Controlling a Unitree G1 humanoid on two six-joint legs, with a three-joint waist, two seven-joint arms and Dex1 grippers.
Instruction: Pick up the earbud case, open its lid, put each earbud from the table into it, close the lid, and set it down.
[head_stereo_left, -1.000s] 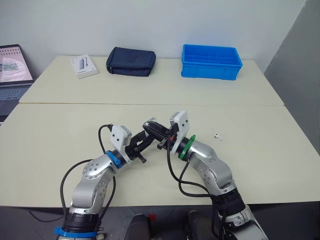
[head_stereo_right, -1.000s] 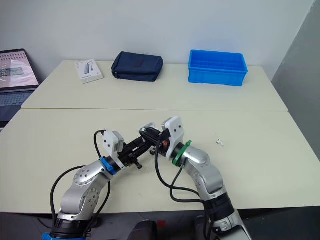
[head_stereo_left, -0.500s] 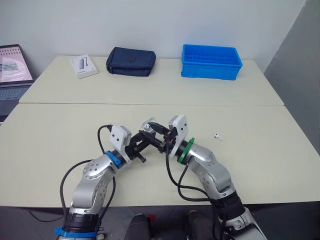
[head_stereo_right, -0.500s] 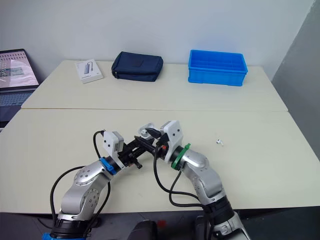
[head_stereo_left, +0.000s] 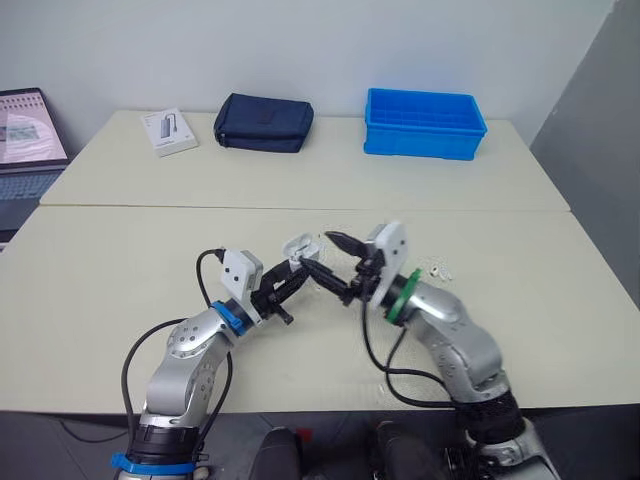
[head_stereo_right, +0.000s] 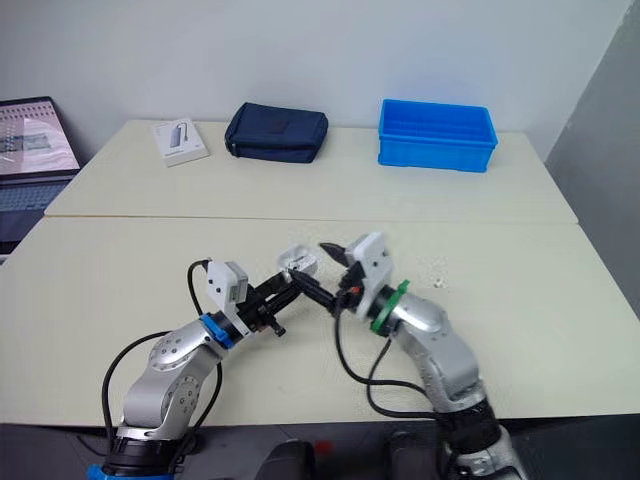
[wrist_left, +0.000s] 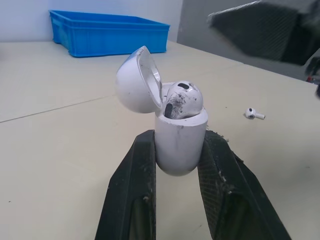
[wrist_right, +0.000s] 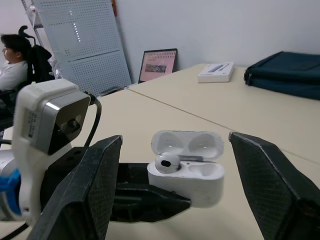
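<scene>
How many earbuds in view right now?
2. The seated earbud is in the open earbud case, held in the jaws of the left gripper; the loose earbud lies on the table. None looks hidden.

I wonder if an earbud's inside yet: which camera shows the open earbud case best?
The right wrist view: it looks into the earbud case, showing one earbud seated and one slot empty. The left wrist view sees it side-on; the eye views show it small.

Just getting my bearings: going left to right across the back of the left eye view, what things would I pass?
First a laptop, then a flat white box, a dark blue pouch, and a blue crate.
</scene>
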